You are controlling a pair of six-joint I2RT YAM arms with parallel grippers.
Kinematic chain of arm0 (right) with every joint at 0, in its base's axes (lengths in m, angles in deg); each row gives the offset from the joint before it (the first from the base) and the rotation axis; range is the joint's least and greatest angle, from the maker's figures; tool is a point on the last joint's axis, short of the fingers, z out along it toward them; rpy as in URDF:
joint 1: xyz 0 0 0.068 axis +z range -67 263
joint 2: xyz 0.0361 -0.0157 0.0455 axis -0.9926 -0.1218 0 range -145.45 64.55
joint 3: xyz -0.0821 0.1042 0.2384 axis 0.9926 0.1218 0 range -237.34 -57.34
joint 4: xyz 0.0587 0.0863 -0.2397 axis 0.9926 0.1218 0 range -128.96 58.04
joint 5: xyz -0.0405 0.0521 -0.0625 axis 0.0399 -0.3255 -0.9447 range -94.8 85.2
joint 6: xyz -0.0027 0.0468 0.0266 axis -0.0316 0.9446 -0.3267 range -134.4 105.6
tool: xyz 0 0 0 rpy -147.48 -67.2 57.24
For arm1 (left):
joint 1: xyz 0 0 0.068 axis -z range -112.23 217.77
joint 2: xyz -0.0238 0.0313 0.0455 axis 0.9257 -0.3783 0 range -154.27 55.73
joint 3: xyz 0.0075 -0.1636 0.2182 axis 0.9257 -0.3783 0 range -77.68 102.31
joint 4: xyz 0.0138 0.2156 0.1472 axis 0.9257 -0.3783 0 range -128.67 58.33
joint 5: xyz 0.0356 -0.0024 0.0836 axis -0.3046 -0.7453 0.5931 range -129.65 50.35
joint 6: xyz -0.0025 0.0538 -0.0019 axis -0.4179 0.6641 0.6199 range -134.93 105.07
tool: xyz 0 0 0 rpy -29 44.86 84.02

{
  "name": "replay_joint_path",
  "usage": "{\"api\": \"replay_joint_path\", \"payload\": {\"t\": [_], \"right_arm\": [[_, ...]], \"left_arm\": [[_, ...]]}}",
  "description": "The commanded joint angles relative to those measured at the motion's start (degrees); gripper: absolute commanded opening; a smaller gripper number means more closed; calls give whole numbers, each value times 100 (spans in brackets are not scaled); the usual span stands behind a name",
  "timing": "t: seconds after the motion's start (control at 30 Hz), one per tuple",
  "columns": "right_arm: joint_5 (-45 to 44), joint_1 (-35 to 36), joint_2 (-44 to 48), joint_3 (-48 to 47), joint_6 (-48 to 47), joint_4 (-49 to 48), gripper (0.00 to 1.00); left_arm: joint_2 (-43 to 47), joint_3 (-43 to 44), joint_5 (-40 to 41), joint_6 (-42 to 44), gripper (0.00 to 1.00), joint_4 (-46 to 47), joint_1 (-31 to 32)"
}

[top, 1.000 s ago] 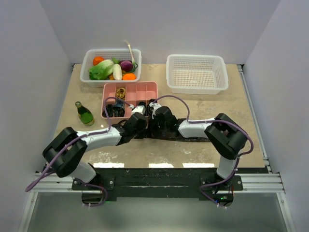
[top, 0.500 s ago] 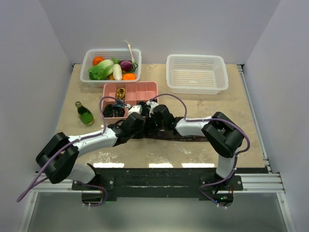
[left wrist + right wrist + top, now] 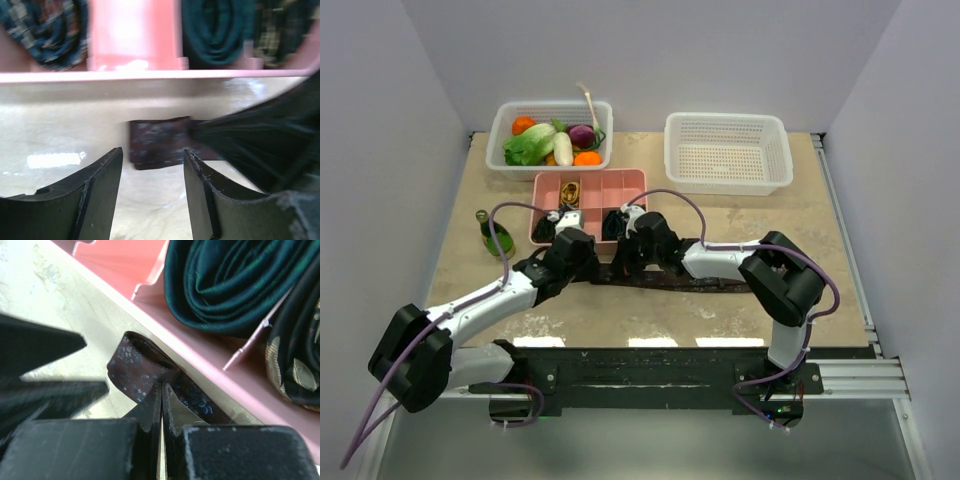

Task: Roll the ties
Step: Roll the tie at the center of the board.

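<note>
A maroon tie (image 3: 705,284) with blue flecks lies flat along the table in front of the pink divided tray (image 3: 620,185). Its left end (image 3: 137,365) is folded over into a small loop just in front of the tray's near wall (image 3: 210,367). My right gripper (image 3: 161,389) is shut, its tips pressed down on the tie just behind that fold. My left gripper (image 3: 151,159) is open with nothing between its fingers, a short way back from the folded end (image 3: 157,142). Rolled ties sit in the tray: a dark green one (image 3: 215,285), a blue plaid one (image 3: 45,30) and a black-and-gold one (image 3: 295,357).
A white basket of vegetables (image 3: 552,135) stands at the back left and an empty white basket (image 3: 728,150) at the back right. A green bottle (image 3: 497,238) stands left of the tray, close to the left arm's cable.
My left gripper has opened, let go of the tie's end and drawn back to the left. The right gripper has stayed shut on the same spot.
</note>
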Motion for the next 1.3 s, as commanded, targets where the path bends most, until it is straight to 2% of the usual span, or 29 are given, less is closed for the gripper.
{"api": "replay_joint_path", "payload": {"t": [0.0, 0.23, 0.3, 0.43, 0.7, 0.93, 1.1, 1.27], "right_arm": [[126, 35, 316, -216, -1, -94, 0], [100, 35, -52, -339, -71, -94, 0], [56, 35, -106, -374, -97, -50, 0], [-6, 35, -211, -357, -133, -67, 0], [-6, 53, -352, -208, -89, -155, 0], [12, 44, -387, -190, -36, -235, 0], [56, 44, -334, -199, -1, -270, 0], [12, 70, -185, -111, 52, -305, 0]], "left_arm": [[217, -458, -518, 105, 59, 469, -536], [305, -950, -906, 79, 63, 1181, -775], [314, -1021, -1002, 0, 69, 1305, -836], [349, -1354, -1284, -123, 73, 1927, -941], [279, -1812, -1942, -255, 69, 2684, -1293], [419, -2251, -2374, -483, 70, 3511, -1539], [69, -2392, -2812, -633, 70, 3984, -1688], [-274, -2524, -3156, -834, 62, 4521, -1724]]}}
